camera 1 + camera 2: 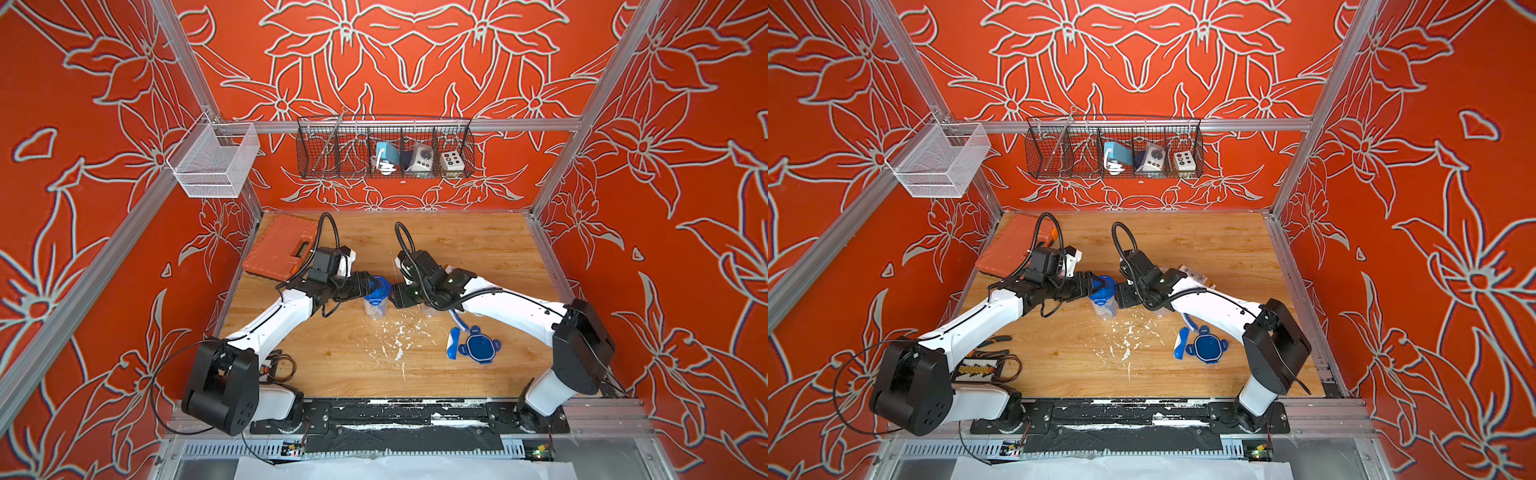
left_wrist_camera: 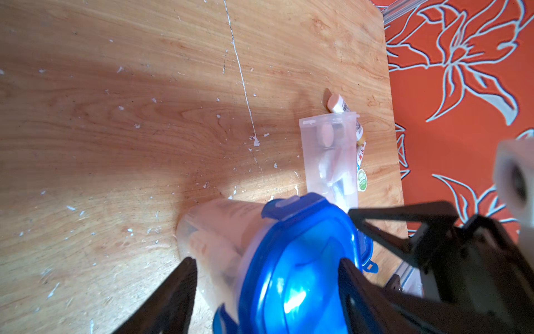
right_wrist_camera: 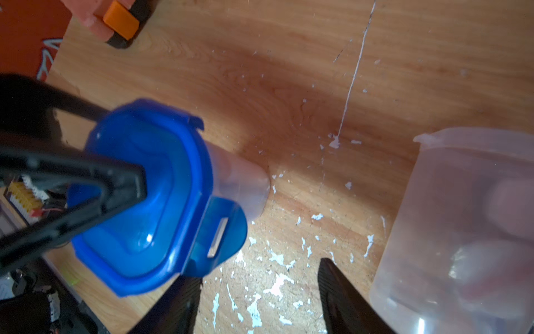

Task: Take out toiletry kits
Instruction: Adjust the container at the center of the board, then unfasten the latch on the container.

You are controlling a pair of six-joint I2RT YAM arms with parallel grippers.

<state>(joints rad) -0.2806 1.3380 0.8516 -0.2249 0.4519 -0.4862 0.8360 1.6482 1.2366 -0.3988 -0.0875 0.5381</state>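
Observation:
A clear jar with a blue lid stands mid-table, pale kit items dim inside it. My left gripper straddles the lid, jaws open around it. One lid tab is flipped out. A second jar stands open with toiletry items inside. A white barcoded tube lies behind it. My right gripper hangs open over bare wood between the two jars. A blue-white toothbrush piece lies on the table.
A loose blue four-tab lid lies beside the toothbrush piece. An orange tool case sits at the back left. Pliers and cables lie front left. A black wire basket and a white mesh basket hang above.

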